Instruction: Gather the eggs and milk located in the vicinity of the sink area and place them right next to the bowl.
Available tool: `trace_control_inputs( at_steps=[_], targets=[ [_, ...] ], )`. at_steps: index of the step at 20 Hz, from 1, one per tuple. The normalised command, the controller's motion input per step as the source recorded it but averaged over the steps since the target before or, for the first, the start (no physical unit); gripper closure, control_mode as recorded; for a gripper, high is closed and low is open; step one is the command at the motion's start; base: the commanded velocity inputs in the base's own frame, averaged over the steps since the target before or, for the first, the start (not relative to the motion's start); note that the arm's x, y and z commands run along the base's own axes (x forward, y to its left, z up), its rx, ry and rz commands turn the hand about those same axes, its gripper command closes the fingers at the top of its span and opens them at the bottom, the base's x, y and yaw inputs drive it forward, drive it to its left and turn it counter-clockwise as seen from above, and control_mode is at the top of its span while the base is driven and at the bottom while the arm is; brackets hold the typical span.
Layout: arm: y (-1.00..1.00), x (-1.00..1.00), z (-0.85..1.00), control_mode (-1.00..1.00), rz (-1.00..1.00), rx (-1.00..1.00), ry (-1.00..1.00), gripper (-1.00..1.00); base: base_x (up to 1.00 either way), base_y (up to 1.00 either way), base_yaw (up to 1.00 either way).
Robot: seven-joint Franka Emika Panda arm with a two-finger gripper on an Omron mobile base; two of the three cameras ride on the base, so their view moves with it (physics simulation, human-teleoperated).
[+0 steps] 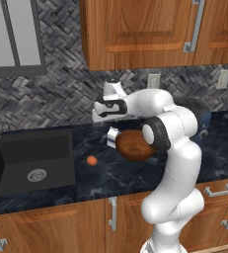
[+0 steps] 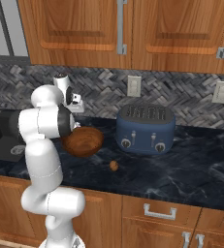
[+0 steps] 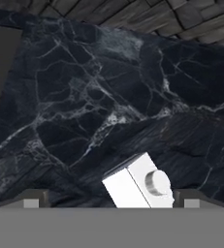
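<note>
Base cams flanking; wrist cam downward

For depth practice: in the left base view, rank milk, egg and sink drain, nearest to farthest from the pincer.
1. Milk, just below the pincer.
2. Egg, on the counter beside the sink.
3. Drain, far left, in the sink.

1. The sink (image 1: pixel 31 160) is sunk into the surface (image 1: pixel 100 173) at the left.
2. One egg (image 1: pixel 92 160) lies on the surface between sink and bowl (image 1: pixel 133 145).
3. The milk (image 3: pixel 138 182) stands just left of the bowl.
4. A toaster (image 2: pixel 145 128) stands right of the bowl; another egg (image 2: pixel 114 165) lies before them.
</note>
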Motion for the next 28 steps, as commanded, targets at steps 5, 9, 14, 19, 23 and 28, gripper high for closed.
trace_control_inputs(
  at_steps=[5, 9, 14, 19, 23, 28],
  targets=[
    [0.44, -0.16, 0.12, -1.0, 0.03, 0.0, 0.03, -1.0, 0.0, 0.0, 0.0],
    [0.4, -0.21, 0.07, -1.0, 0.02, 0.0, 0.06, -1.0, 0.0, 0.0, 0.0],
    [0.42, -0.47, -0.04, -1.0, 0.02, 0.0, 0.03, -1.0, 0.0, 0.0, 0.0],
    [0.15, -0.55, -0.04, -1.0, 0.0, 0.0, 0.0, -1.0, 0.0, 0.0, 0.0],
    [0.0, -0.54, -0.15, -1.0, 0.0, 0.0, 0.0, -1.0, 0.0, 0.0, 0.0],
    [0.13, -0.42, -0.14, -1.0, 0.02, 0.0, 0.0, -1.0, 0.0, 0.0, 0.0]
  ],
)
